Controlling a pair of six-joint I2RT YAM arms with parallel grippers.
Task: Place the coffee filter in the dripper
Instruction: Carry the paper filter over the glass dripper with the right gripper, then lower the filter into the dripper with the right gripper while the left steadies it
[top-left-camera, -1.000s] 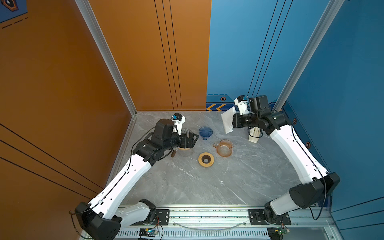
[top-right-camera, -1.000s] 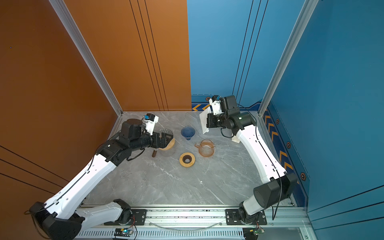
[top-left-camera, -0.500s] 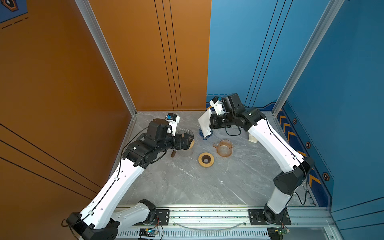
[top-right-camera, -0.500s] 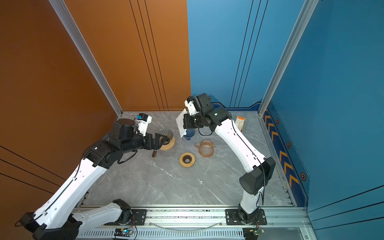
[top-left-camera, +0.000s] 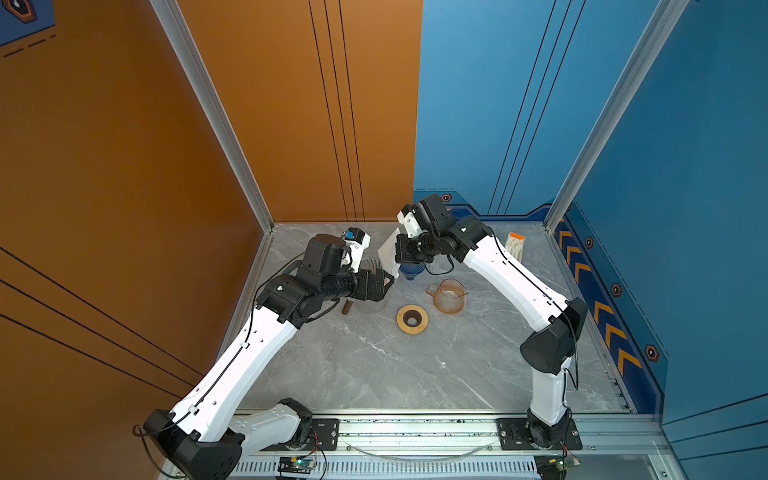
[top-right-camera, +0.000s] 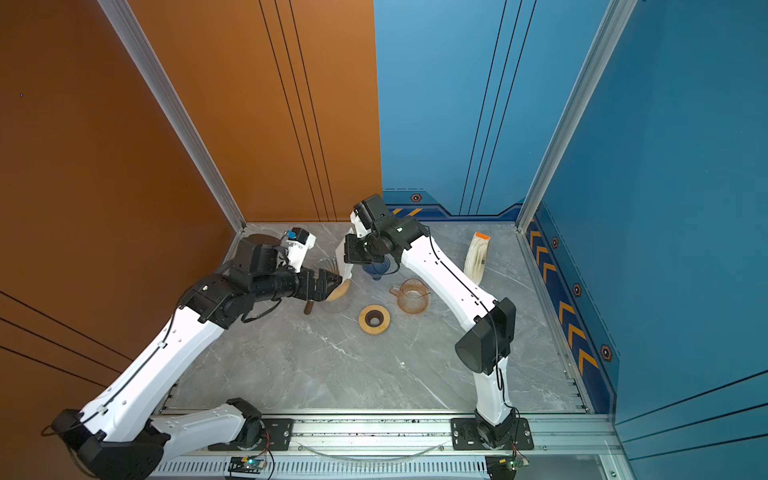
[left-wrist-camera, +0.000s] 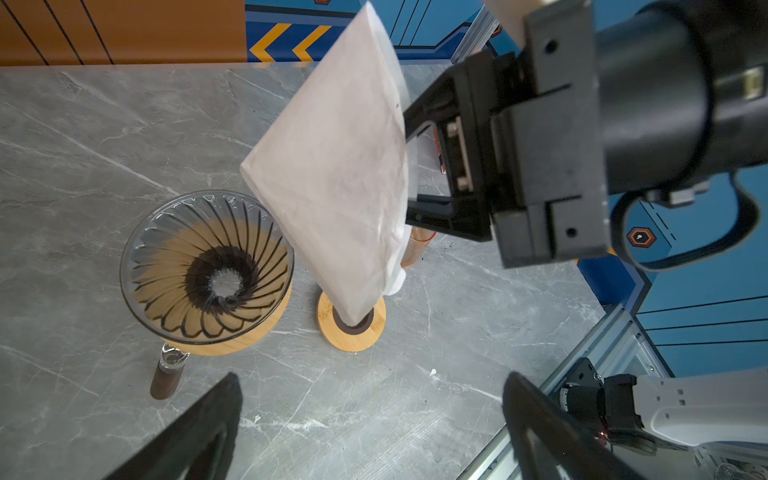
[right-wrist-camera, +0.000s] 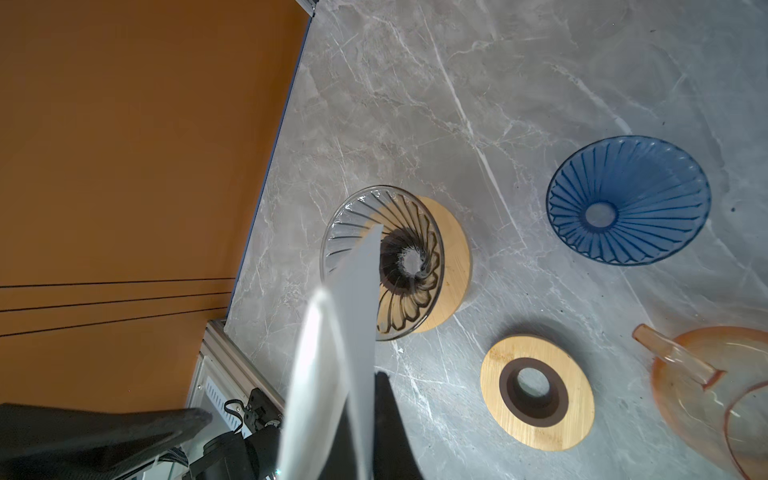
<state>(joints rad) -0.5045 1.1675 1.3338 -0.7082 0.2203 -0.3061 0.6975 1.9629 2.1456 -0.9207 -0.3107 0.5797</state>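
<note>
A grey marbled surface (top-left-camera: 374, 365) sits between orange and blue walls. The coffee filter (left-wrist-camera: 340, 166) is in the air, a flat folded white cone pinched at one edge by the right end effector (left-wrist-camera: 410, 166), whose fingers are pressed together on the paper. A second ago it hung out beyond the blue dripper (right-wrist-camera: 627, 199). The right arm has since swung it across, and its tip now lies over the rim of the clear glass dripper (right-wrist-camera: 382, 262) in the right wrist view.

That makes the clear dripper the likely target. The filter is not in it yet and still needs lowering point-first. The left end effector (left-wrist-camera: 370, 415) waits just beside that dripper, fingers spread wide and empty. The wooden ring (top-left-camera: 412, 319) and orange glass server (top-left-camera: 449, 296) stand apart, untouched.
</note>
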